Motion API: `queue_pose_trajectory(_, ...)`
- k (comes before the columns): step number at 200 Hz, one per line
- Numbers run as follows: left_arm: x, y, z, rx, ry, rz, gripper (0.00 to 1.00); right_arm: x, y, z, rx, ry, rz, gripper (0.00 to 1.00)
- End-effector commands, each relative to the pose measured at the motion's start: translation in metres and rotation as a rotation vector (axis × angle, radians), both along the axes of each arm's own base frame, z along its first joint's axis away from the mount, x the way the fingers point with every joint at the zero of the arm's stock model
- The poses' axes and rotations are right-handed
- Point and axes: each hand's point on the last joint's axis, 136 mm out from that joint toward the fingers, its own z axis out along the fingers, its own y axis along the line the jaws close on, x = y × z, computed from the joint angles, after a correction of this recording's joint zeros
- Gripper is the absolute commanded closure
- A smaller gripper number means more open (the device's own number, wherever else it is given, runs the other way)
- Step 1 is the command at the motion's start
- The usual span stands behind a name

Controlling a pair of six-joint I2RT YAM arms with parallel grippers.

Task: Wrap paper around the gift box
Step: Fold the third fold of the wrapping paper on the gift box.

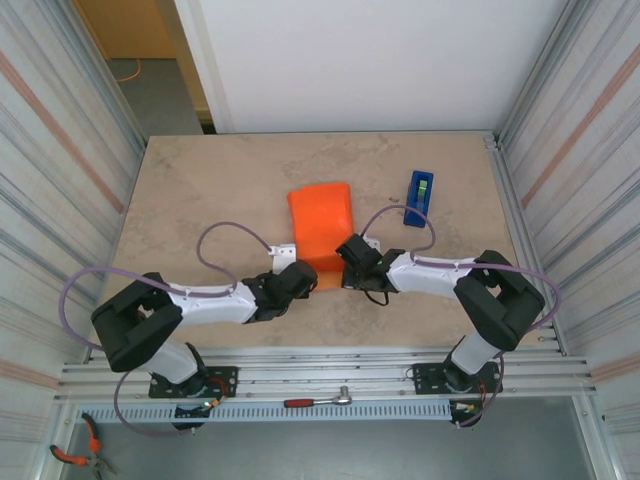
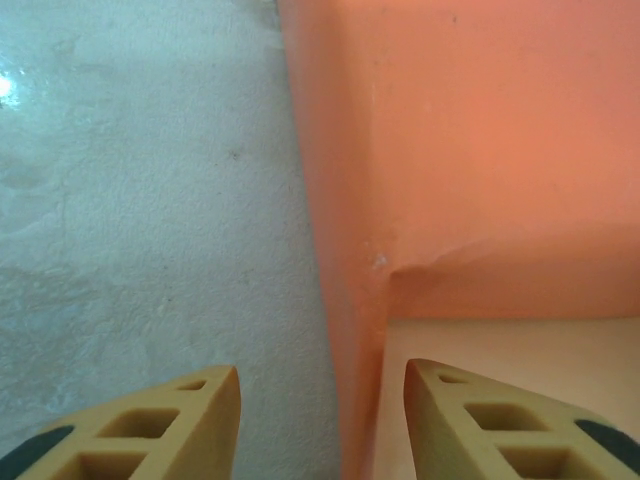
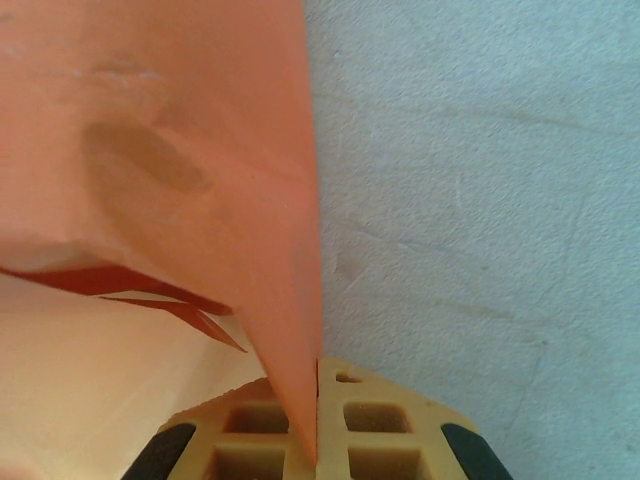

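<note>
Step, as I read it: closing the near-end flap of the thin bright orange paper sheet (image 1: 320, 218) over the small flat gift box. Box sits mid-table inside the wrap; can't separate it from the paper by eye. Blue plastic tape dispenser (image 1: 419, 197) lies apart to the right on the beige marbled tabletop (image 1: 200, 200).

To do it well: pull the flap low and flat along the box edge, tension even, no yank. Thin sheet tears at the crease, and the box can slide. Second hand should pin the side fold before any release.

Right gripper (image 3: 318, 372): jaws together, clamped on a thin edge of the paper. Left gripper (image 2: 320, 372): jaws apart, about halfway, straddling the paper's upright side fold, holding nothing; contact unclear.
</note>
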Motion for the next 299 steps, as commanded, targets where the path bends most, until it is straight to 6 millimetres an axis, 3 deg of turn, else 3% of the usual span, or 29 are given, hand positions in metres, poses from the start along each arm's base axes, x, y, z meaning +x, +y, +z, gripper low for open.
queue_pose_trajectory(1, 0.0, -0.008, -0.006, -0.031, 0.008, 0.006, 0.6, -0.002, -0.003, 0.005, -0.01, -0.011, -0.028, 0.96)
queue_pose_trajectory(17, 0.001, -0.011, -0.011, -0.022, 0.016, 0.001, 0.67, -0.002, -0.005, 0.007, -0.011, -0.015, -0.033, 0.85)
queue_pose_trajectory(26, 0.002, -0.012, -0.013, -0.014, 0.019, 0.001, 0.71, -0.002, -0.005, 0.011, -0.01, -0.024, -0.035, 0.71)
queue_pose_trajectory(62, 0.004, -0.016, -0.023, 0.011, 0.037, 0.0, 0.79, 0.002, -0.012, 0.028, -0.017, -0.06, -0.056, 0.33)
queue_pose_trajectory(92, 0.004, -0.016, -0.027, 0.018, 0.043, 0.001, 0.79, 0.004, -0.015, 0.035, -0.04, -0.07, -0.045, 0.14)
queue_pose_trajectory(131, 0.003, -0.014, -0.029, 0.028, 0.046, 0.002, 0.79, 0.002, -0.009, 0.033, -0.025, -0.029, -0.003, 0.13)
queue_pose_trajectory(160, 0.003, -0.014, -0.03, 0.03, 0.047, 0.004, 0.79, 0.004, -0.017, 0.031, -0.043, -0.038, -0.023, 0.21)
queue_pose_trajectory(195, 0.004, -0.015, -0.03, 0.029, 0.046, 0.001, 0.79, 0.006, -0.003, 0.021, 0.024, 0.03, 0.043, 0.33)
queue_pose_trajectory(227, 0.005, -0.017, -0.024, 0.03, 0.034, -0.016, 0.77, 0.014, 0.001, 0.015, 0.021, 0.027, 0.034, 0.34)
queue_pose_trajectory(265, 0.004, -0.017, 0.006, 0.053, -0.013, -0.086, 0.65, 0.028, -0.011, 0.004, 0.008, 0.044, -0.015, 0.34)
queue_pose_trajectory(288, 0.006, -0.017, 0.039, 0.089, -0.074, -0.156, 0.53, 0.035, -0.018, 0.002, 0.018, 0.049, -0.029, 0.34)
queue_pose_trajectory(299, 0.008, -0.017, 0.058, 0.114, -0.115, -0.186, 0.42, 0.037, -0.019, 0.002, 0.02, 0.051, -0.031, 0.34)
